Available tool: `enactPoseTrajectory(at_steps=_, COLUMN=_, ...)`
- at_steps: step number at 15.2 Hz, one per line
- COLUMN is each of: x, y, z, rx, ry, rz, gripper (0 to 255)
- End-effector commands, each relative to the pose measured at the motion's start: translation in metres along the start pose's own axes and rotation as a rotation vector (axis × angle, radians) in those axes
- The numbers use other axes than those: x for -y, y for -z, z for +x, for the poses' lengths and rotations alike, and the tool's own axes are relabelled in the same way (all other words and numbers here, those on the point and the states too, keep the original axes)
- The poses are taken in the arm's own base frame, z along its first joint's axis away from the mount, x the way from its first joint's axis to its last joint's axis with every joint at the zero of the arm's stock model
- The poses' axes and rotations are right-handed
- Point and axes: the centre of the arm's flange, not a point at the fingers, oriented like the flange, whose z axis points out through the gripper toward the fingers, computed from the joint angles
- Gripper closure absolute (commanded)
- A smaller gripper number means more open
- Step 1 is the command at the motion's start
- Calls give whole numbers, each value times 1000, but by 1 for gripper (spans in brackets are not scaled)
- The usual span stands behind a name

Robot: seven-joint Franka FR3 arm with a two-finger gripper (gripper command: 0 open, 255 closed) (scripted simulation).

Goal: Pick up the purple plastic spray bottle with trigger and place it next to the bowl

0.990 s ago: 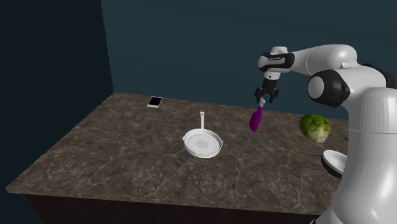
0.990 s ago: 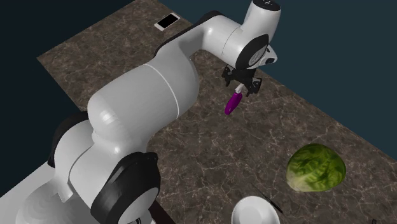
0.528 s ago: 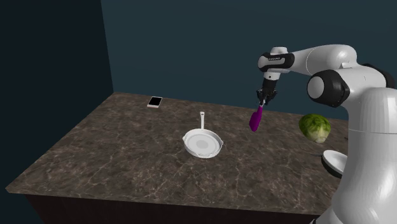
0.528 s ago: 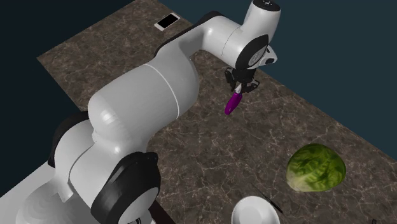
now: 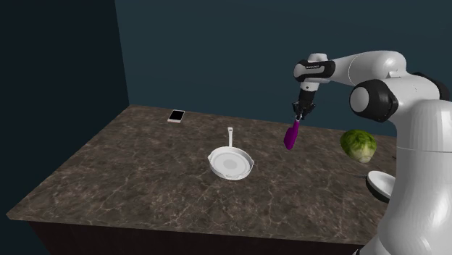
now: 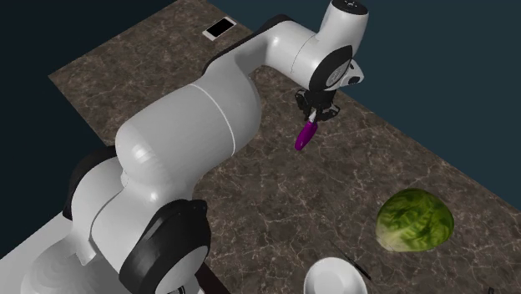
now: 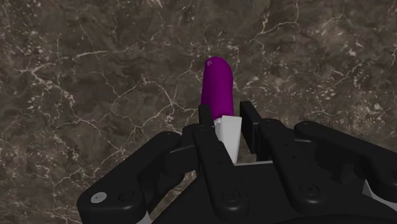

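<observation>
The purple spray bottle [image 5: 291,135] lies on its side on the dark marble counter [image 5: 145,181]. My black gripper [image 5: 300,114] is shut on that white top. In the wrist view the gripper [image 7: 226,114] has both fingers clasping the white part, with the purple spray bottle [image 7: 217,86] sticking out beyond them. The second exterior view shows the gripper [image 6: 314,117] above the bottle [image 6: 306,135]. The white bowl [image 5: 380,185] sits near my stand, partly behind the arm's body; in the second exterior view the bowl [image 6: 334,277] is at the lower edge.
A white frying pan [image 5: 232,164] lies mid-counter, to the shoulder view's left of the bottle. A green cabbage [image 5: 359,145] rests between the bottle and the bowl; the cabbage [image 6: 415,220] is large in the second exterior view. A phone [image 5: 176,116] lies at the far corner.
The fingers, wide apart a second ago, have shut on the bottle's white top. The arm and the bottle have stayed in place.
</observation>
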Motion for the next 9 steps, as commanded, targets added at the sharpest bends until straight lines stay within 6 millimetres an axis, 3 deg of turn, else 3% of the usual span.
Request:
enactPoseTrajectory(at_steps=1, x=0, y=5, z=0, rx=0, ry=0, rz=0, gripper=255)
enactPoseTrajectory(at_steps=9, x=-2, y=47, z=-4, rx=0, ry=0, rz=0, gripper=255)
